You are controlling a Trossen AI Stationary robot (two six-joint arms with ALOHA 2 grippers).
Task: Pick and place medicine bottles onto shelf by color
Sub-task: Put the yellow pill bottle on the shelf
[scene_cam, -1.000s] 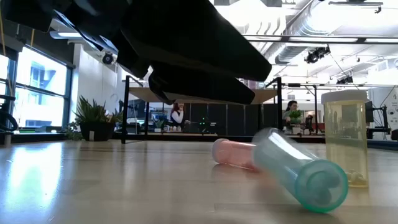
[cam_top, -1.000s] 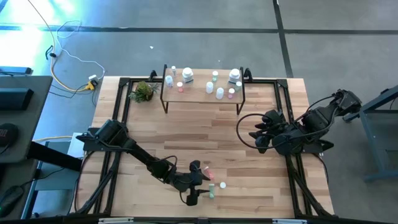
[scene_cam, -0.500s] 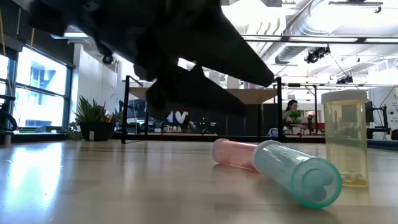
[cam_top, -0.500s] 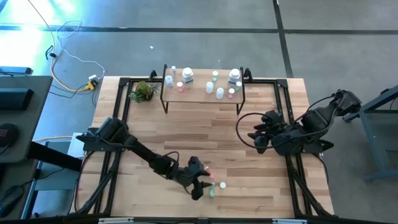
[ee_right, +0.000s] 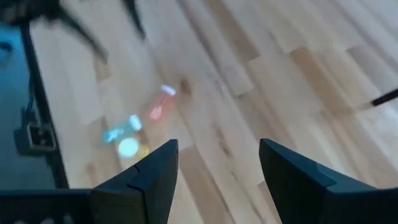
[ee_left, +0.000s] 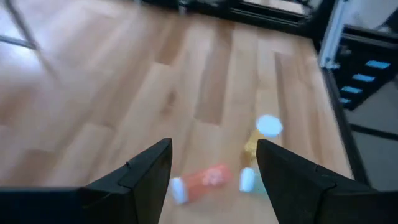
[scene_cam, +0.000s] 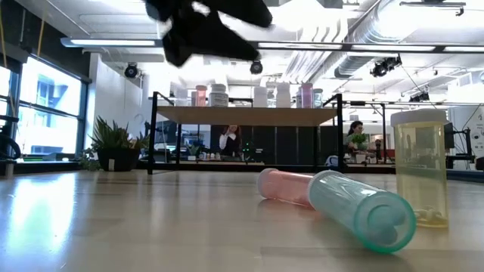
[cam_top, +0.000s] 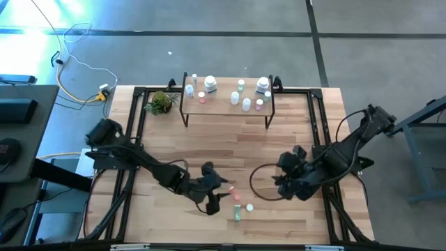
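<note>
Three medicine bottles are near the table's front edge. A pink one and a green one lie on their sides. A yellowish one with a white cap stands upright. My left gripper is open and empty, above the table just left of them. My right gripper is open and empty to their right. The shelf stands at the far edge with several white, pink and green bottles on its plank.
A small potted plant stands left of the shelf. A black frame runs along the table's sides. Bare wooden tabletop lies between the shelf and the three bottles. People show in the room beyond in the low view.
My left gripper has risen from low over the bottles and drawn back a little toward the table's left and far side. The green bottle has settled flat beside the pink one. My right gripper has gone toward the near edge and left, toward the three bottles.
</note>
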